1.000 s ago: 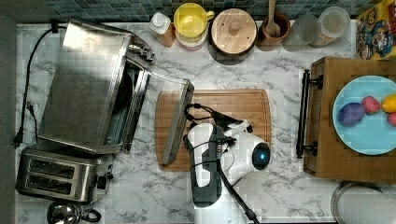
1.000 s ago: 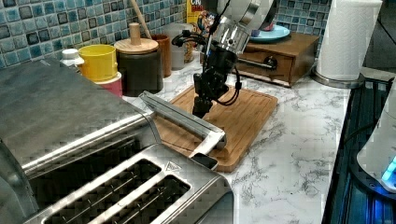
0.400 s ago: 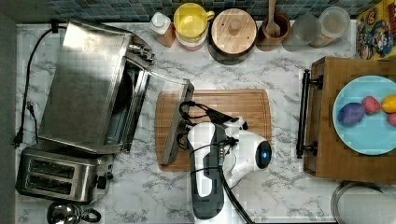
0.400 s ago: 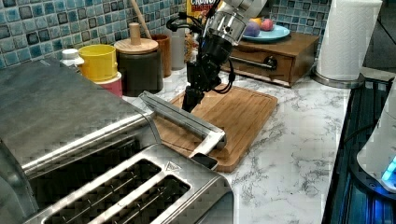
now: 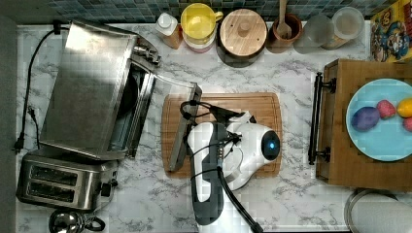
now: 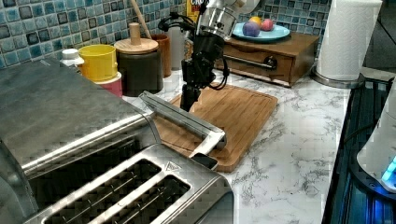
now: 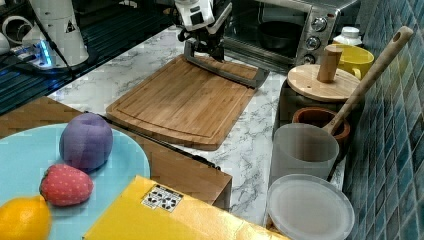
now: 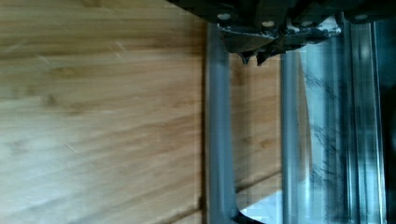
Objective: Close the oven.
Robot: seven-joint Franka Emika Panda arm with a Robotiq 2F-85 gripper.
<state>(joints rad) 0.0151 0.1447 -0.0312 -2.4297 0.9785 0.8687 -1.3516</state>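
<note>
Where the oven [image 5: 92, 87] door hangs over the cutting board [image 5: 252, 104], the end effector [image 6: 189, 95] seemingly touches its handle, grip unclear.

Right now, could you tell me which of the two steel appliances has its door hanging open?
The large oven; its glass door lies dropped over the cutting board. The two-slot toaster has no door.

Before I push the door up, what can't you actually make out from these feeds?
- Gripper fingers: the left view has them behind the door handle; the top view has the arm's body over them.
- Contact with the handle: the wrist view is blurred there.
- Oven door hinge: under the oven's top in the top view.
</note>
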